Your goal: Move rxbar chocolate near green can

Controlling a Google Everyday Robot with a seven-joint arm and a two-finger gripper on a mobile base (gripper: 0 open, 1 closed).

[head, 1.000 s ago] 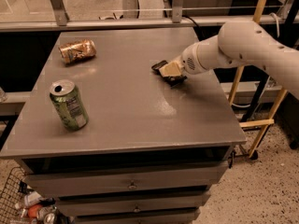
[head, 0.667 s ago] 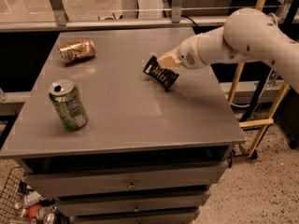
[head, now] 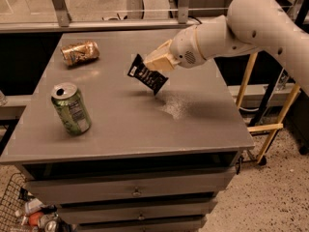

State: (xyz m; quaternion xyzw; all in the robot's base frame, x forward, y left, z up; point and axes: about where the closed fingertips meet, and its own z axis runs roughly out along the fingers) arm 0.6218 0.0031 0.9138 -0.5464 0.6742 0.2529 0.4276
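Observation:
The rxbar chocolate (head: 147,76), a flat black bar with pale lettering, hangs tilted above the middle of the grey table (head: 130,124). My gripper (head: 157,62) is shut on its upper edge and holds it clear of the tabletop. The green can (head: 71,108) stands upright near the table's front left, well to the left of the bar and lower in the view. The white arm (head: 241,23) reaches in from the upper right.
A dented gold-brown can (head: 80,52) lies on its side at the table's back left. Drawers (head: 137,192) sit under the tabletop. A wooden frame (head: 263,124) stands at the right, and a wire basket of items (head: 29,211) at the bottom left.
My gripper has lifted the bar off the table's right side and carried it left toward the middle. The cans have not moved.

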